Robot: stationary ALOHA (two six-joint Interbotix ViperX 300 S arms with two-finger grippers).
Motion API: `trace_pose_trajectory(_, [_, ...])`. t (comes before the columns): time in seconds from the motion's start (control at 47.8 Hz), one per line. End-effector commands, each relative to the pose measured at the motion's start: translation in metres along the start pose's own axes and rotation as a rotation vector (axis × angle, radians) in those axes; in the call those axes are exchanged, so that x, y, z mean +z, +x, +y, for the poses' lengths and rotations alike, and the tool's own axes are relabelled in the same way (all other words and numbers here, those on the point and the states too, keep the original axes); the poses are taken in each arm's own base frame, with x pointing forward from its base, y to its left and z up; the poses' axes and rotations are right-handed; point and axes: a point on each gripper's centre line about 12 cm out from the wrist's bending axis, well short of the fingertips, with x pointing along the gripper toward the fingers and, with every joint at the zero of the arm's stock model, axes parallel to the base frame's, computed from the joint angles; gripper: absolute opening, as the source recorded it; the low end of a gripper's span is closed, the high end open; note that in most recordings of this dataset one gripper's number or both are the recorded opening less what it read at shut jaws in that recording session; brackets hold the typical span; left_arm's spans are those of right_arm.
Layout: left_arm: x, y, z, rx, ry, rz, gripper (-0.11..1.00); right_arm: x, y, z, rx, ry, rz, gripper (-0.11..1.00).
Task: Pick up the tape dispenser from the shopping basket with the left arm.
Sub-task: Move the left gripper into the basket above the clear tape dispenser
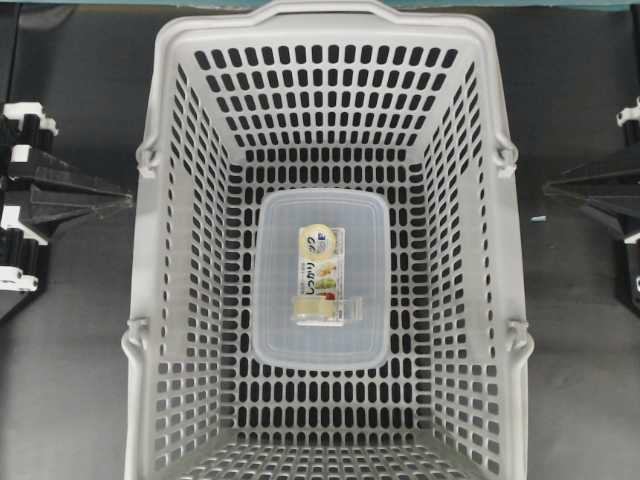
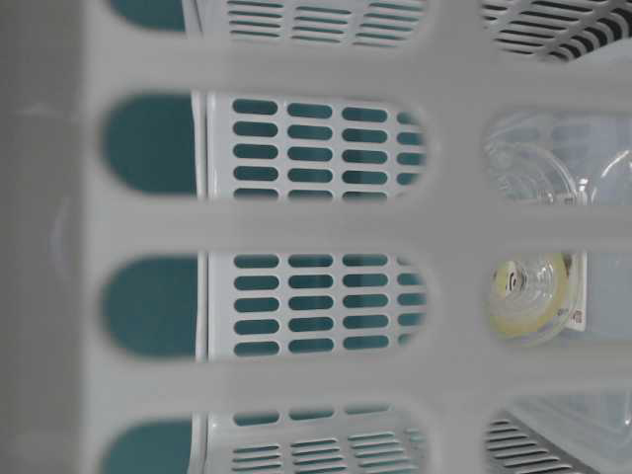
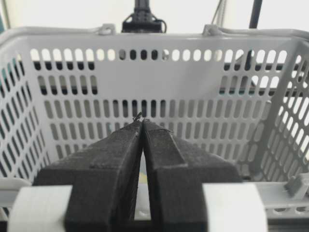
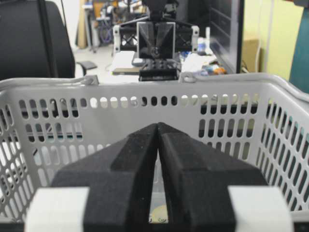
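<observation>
Left gripper (image 3: 142, 126) pinched empty outside basket (image 1: 150, 240); tape dispenser (image 1: 322, 309) seemingly atop food box (image 1: 275, 290)

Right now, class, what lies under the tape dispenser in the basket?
The tape dispenser rests on the lid of a clear food box, over its printed label, on the shopping basket floor. The box's contents cannot be made out.

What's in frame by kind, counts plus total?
Shopping basket: 1
Clear food box: 1
Tape dispenser: 1
Grippers, both shut: 2, left gripper, right gripper
Total: 5
</observation>
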Motion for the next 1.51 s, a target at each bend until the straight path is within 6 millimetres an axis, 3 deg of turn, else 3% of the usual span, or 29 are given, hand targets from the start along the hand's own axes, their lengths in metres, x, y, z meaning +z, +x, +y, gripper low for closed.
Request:
trace_pose_trajectory(0.0, [0.019, 0.01, -0.006, -0.033, 0.017, 0.0, 0.06, 0.007, 0.002, 0.002, 0.009, 0.012, -0.02, 0.0])
trace_pose_trajectory(0.084, [0.029, 0.021, -0.009, -0.043, -0.007, 0.069, 0.0, 0.007, 0.001, 0.002, 0.008, 0.017, -0.017, 0.0])
trace_pose_trajectory(0.335, [0.051, 0.065, -0.024, -0.083, -0.015, 0.353, 0.0, 0.009, -0.002, 0.002, 0.01, 0.067, -0.015, 0.0])
trace_pose_trajectory(0.628, [0.045, 0.13, -0.035, -0.089, 0.018, 0.634, 0.0, 0.002, -0.002, 0.0, 0.0, 0.075, 0.043, 0.02])
trace_pose_trajectory(0.753, [0.035, 0.157, -0.041, -0.092, 0.028, 0.744, 0.0, 0.001, -0.002, 0.0, 0.0, 0.077, 0.051, 0.2])
trace_pose_trajectory(0.9, [0.025, 0.178, -0.045, -0.091, 0.04, 0.835, 0.0, 0.002, -0.002, 0.0, 0.0, 0.075, 0.049, 0.54])
trace_pose_trajectory(0.983, [0.018, 0.186, -0.046, -0.09, 0.043, 0.877, 0.0, 0.001, -0.003, 0.0, 0.0, 0.075, 0.051, 0.69])
trace_pose_trajectory(1.297, [-0.011, 0.205, -0.055, -0.094, 0.039, 0.966, 0.01, 0.0, -0.003, 0.001, 0.003, 0.071, 0.055, 0.69])
trace_pose_trajectory(1.381, [-0.019, 0.208, -0.057, -0.091, 0.031, 0.985, 0.18, 0.0, -0.003, 0.001, 0.004, 0.072, 0.054, 0.69])
trace_pose_trajectory(1.486, [-0.029, 0.212, -0.063, -0.094, 0.03, 1.015, 0.5, 0.0, -0.003, 0.002, 0.009, 0.071, 0.053, 0.69])
